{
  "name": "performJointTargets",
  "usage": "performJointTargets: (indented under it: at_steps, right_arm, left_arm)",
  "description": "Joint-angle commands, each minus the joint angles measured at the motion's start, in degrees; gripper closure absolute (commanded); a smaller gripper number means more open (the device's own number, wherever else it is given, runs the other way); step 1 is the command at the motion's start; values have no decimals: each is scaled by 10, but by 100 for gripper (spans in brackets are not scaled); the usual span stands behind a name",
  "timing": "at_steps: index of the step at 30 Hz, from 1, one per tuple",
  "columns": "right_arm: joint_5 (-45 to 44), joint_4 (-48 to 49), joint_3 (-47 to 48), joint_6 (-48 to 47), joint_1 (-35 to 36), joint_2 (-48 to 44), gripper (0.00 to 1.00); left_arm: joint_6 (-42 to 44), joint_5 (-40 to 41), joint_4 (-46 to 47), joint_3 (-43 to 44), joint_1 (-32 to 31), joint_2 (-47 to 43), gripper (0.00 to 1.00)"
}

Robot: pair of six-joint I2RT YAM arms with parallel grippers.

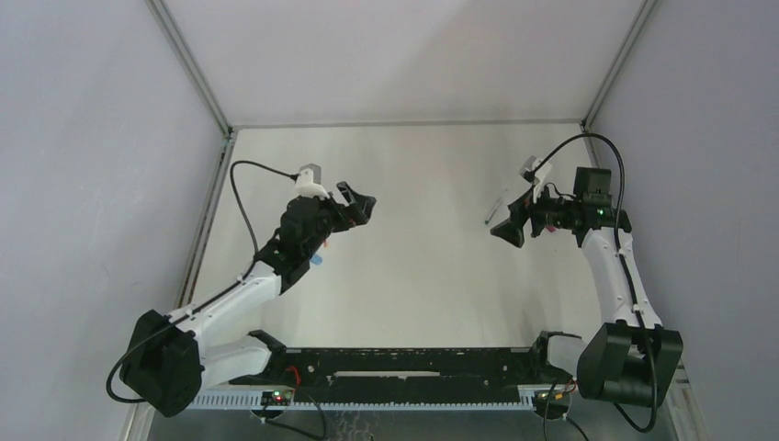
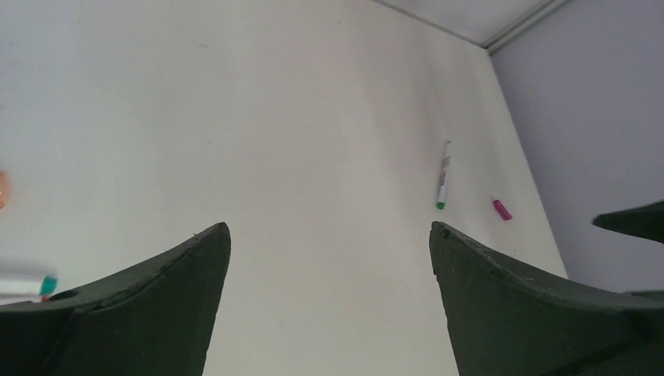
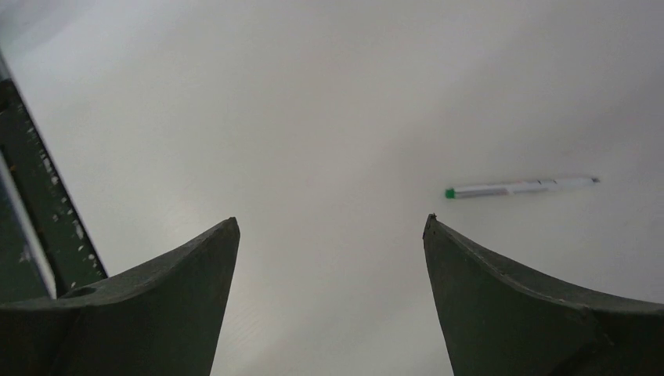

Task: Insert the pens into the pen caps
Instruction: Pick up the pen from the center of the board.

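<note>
Top external view: left claw (image 1: pixel 356 204) and right claw (image 1: pixel 508 225) both hang above the pale table (image 1: pixel 413 294). They face each other across its middle and are well apart.

Left claw: fingers spread wide, nothing pinched (the left wrist view shows only bare table in the gap). Right claw: likewise spread, nothing between the fingers.

Left wrist view:
- A green-tipped pen (image 2: pixel 443 174) lies flat on the table beyond the right finger, its green end nearer the camera.
- A magenta cap (image 2: pixel 502 209) lies near the pen on its right, apart from it and close to the grey wall (image 2: pixel 595 117).
- The dark tip of the right claw pokes in at the right edge.
- At the left edge, the end of a second pen (image 2: pixel 27 283) with a teal band shows just above the left finger. It is blurred.
- An orange blur (image 2: pixel 2 188) sits at the frame edge above that pen, cropped too much to identify.

Right wrist view:
- The green-tipped pen lies crosswise on the table, green end to the left, past the right finger and not touching it.
- A dark rail (image 3: pixel 39 211) runs along the left side.

Top external view again: a small light blue piece (image 1: pixel 317 261) lies on the table, partly tucked under the left arm.
</note>
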State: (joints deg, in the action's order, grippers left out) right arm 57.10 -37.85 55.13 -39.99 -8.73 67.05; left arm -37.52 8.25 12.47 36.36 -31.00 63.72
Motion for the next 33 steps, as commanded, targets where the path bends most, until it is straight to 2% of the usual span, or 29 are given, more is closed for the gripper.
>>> performJointTargets:
  at_steps: [1,5,8,10,15,17,20,22,25,29,33]
  right_arm:
    - [-65,95,-19,89,-16,-2,6]
    - [-139,142,-29,153,-22,12,7]
    - [-215,185,-32,221,-23,29,7]
    - [-269,210,-32,268,-23,43,8]
    - [-308,239,-32,330,-2,79,15]
    - [-337,251,-32,350,13,93,18]
    - [-378,251,-24,358,15,107,32]
    - [-397,247,-21,341,7,113,37]
    - [-411,223,-14,293,-8,128,40]
    - [-352,153,17,219,-36,164,39]
    - [-309,147,33,246,-39,196,40]
  left_arm:
    - [52,-62,100,-22,-2,10,0]
    - [93,-130,187,-54,-4,28,0]
    - [147,-147,224,-71,-22,42,0]
    - [193,-111,229,-77,-50,41,0]
    - [296,18,197,-79,-112,12,0]
    - [306,41,181,-79,-116,0,0]
    - [311,74,179,-93,-117,-19,0]
    - [305,89,195,-111,-117,-29,0]
    - [298,86,217,-120,-117,-27,0]
    - [297,85,210,-102,-119,-5,0]
    - [302,91,197,-91,-124,7,0]
